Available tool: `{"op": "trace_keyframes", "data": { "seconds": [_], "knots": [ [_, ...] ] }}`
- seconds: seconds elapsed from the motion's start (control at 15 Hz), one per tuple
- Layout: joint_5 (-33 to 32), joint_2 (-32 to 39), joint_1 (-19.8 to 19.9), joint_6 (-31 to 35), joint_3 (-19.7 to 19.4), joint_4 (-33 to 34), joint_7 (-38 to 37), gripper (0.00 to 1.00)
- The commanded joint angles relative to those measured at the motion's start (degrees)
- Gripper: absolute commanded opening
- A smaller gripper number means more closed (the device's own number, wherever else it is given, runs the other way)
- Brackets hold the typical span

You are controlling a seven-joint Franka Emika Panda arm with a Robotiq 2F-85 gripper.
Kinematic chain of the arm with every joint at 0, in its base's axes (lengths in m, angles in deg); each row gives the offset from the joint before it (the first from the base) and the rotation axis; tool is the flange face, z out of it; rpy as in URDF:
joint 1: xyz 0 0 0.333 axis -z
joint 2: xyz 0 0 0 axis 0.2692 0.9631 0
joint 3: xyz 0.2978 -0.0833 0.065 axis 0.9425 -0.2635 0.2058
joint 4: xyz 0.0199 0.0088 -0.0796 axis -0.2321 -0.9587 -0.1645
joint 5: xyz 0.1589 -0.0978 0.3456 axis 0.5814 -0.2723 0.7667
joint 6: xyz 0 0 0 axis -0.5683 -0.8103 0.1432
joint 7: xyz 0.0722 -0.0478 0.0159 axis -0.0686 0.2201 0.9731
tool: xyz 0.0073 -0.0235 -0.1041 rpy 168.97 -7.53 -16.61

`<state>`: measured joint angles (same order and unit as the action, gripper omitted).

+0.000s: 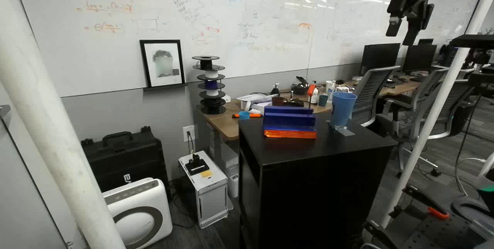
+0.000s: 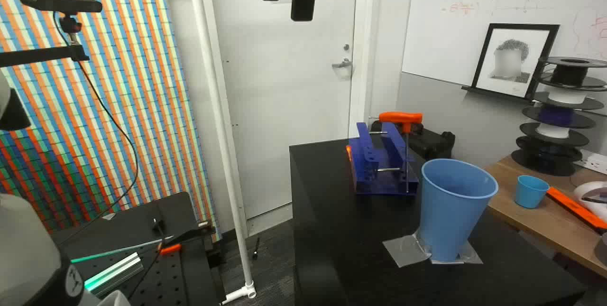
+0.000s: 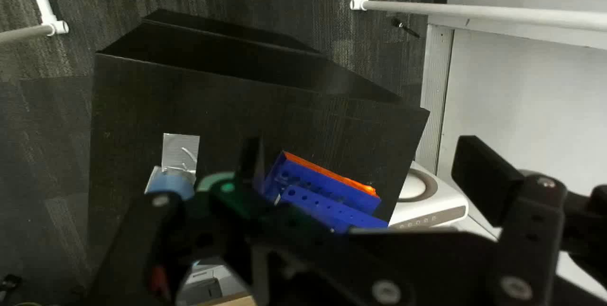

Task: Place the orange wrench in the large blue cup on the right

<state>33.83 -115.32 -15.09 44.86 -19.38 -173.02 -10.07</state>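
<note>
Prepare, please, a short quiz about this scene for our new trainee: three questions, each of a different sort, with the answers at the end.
1. True or false: the end effector is open and holds nothing.

2. Choose one: the large blue cup is
a) on its side
b) upside down
c) upright

3. Fill the gap: the orange wrench has its handle ______ the top of the dark blue rack.

Key
1. True; the wrist view shows it spread wide.
2. c
3. above

cup (image 3: 172,185) mostly hidden in wrist view
</note>
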Motion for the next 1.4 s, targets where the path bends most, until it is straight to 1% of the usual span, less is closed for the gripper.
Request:
{"op": "trace_keyframes", "data": {
  "seconds": [0.0,0.47,0.6,0.87,1.13,1.33],
  "knots": [
    [0.5,0.2,1.2,-0.2,0.9,0.4,0.6,1.0],
    [0.5,-0.3,1.2,-0.1,0.8,0.9,0.6,1.0],
    [0.8,1.4,2.6,9.6,2.8,0.4,-4.8,1.0],
    [1.6,10.9,2.0,24.0,5.8,3.7,-12.1,1.0],
    [1.9,21.9,1.3,33.2,8.3,7.2,-18.0,1.0],
    [2.3,29.2,1.3,35.3,9.2,9.9,-21.7,1.0]
  ]
}}
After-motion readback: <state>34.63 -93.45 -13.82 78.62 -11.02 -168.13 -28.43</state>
